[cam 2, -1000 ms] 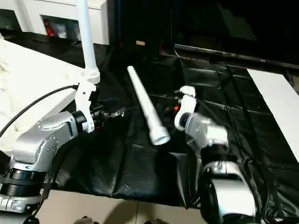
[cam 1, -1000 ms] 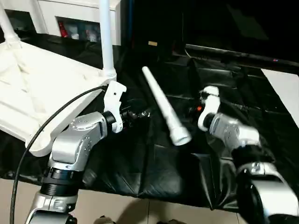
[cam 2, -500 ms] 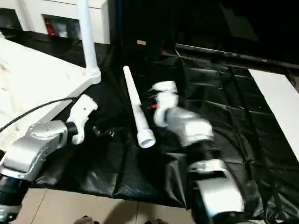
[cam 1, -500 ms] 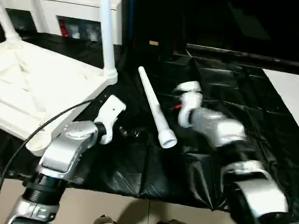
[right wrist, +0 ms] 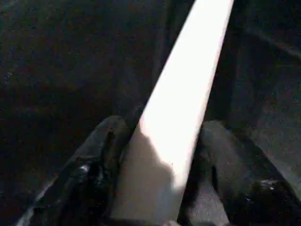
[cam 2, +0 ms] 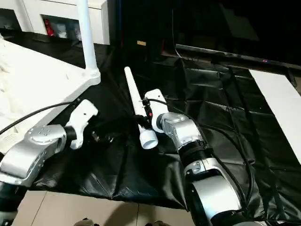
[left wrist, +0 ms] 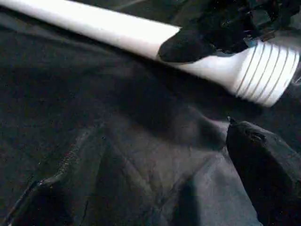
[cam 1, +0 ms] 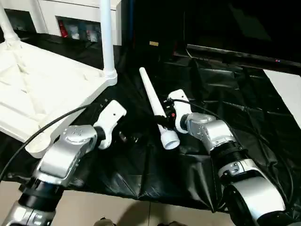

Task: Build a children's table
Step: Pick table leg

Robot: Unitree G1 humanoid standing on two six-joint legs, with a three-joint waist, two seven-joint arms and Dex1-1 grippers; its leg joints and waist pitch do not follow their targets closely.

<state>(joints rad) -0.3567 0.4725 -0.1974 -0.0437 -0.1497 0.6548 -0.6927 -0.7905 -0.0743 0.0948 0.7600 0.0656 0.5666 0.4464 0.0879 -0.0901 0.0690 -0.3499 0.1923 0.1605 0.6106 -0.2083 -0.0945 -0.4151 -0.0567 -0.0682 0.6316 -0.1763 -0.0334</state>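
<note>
A: Status of the loose leg (cam 1: 156,106)?

B: It lies on the black sheet (cam 1: 225,89), ribbed end nearest the sheet's near edge; the right gripper (right wrist: 162,155) straddles it, fingers apart on either side, probably placed to lift it.

A: Left gripper (cam 1: 129,138)?

B: Low over the sheet beside that end, fingers spread, holding nothing; the forearm reaches in from the near edge; beyond, the upturned table top (cam 1: 42,89) carries an upright leg (cam 1: 107,37) in its corner socket.

Silver forearms (cam 1: 66,153), white wrist housings, black claws, black cable (cam 1: 44,129).
</note>
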